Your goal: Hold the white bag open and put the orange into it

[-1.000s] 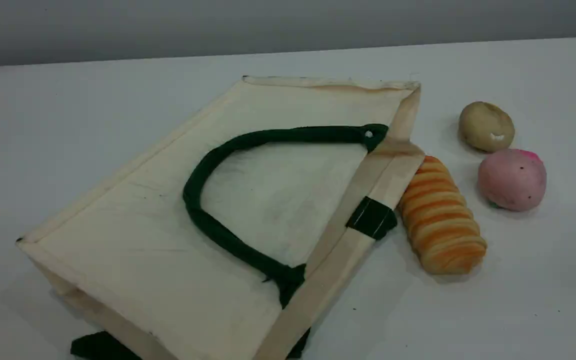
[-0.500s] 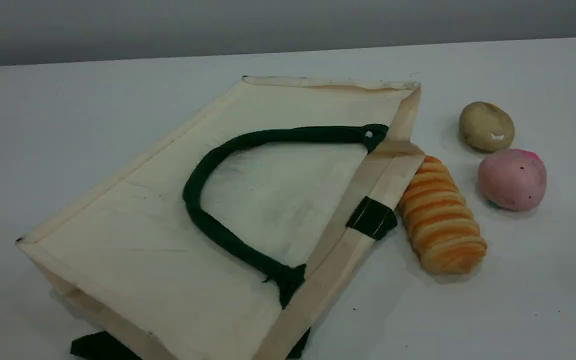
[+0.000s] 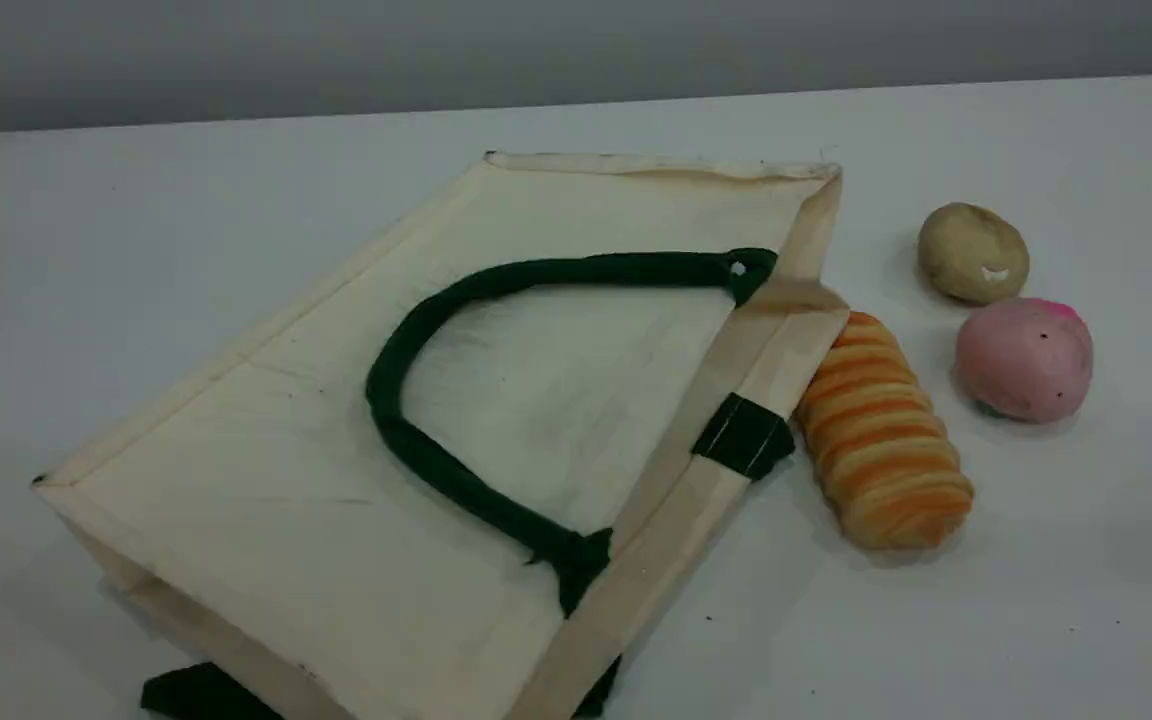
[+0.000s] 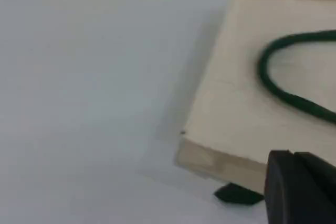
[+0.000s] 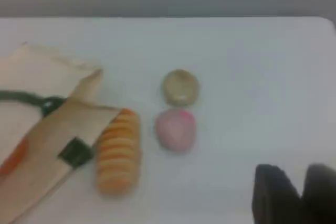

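Observation:
The white bag (image 3: pixel 456 420) lies flat on the table, with a dark green handle (image 3: pixel 406 340) looped across its top face and its mouth band toward the foods. It also fills the right of the left wrist view (image 4: pixel 252 98). The orange is not plainly in view; a blurred orange-red patch (image 5: pixel 16 157) shows at the bag's rim (image 5: pixel 37 145), and I cannot tell what it is. Neither arm shows in the scene view. My left gripper's dark fingertip (image 4: pixel 296 187) hovers near the bag's corner. My right gripper (image 5: pixel 302 195) hangs right of the foods, with a narrow gap between its fingers and nothing in it.
A ridged orange-striped bread loaf (image 3: pixel 881 435) lies against the bag's mouth band. A pink round fruit (image 3: pixel 1024 358) and a brown potato-like lump (image 3: pixel 972 252) sit to its right. A second green handle end (image 3: pixel 196 692) pokes out under the bag's near corner.

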`<state>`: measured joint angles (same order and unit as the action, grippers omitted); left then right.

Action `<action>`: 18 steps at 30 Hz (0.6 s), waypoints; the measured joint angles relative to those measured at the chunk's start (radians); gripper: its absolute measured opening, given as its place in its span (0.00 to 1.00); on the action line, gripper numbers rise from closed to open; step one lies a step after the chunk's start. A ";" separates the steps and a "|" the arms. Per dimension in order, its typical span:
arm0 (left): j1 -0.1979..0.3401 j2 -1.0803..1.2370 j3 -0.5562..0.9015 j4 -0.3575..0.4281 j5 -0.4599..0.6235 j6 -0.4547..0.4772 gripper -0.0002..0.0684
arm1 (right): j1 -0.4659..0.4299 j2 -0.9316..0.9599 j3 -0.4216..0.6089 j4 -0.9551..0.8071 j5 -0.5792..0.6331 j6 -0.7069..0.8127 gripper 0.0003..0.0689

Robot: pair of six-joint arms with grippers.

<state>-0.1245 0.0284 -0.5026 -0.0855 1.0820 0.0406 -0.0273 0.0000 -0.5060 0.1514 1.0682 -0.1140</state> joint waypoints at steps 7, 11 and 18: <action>0.140 -0.026 0.000 0.000 -0.001 -0.001 0.07 | -0.005 0.000 0.000 0.003 0.003 0.000 0.21; 0.138 -0.030 0.000 0.002 -0.001 0.000 0.07 | -0.003 0.000 0.000 0.003 0.003 0.001 0.21; 0.083 -0.028 0.000 0.002 -0.001 0.000 0.08 | -0.003 0.000 0.000 0.004 0.002 0.001 0.23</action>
<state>-0.0416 0.0000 -0.5026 -0.0839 1.0807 0.0401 -0.0306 0.0000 -0.5060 0.1557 1.0705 -0.1128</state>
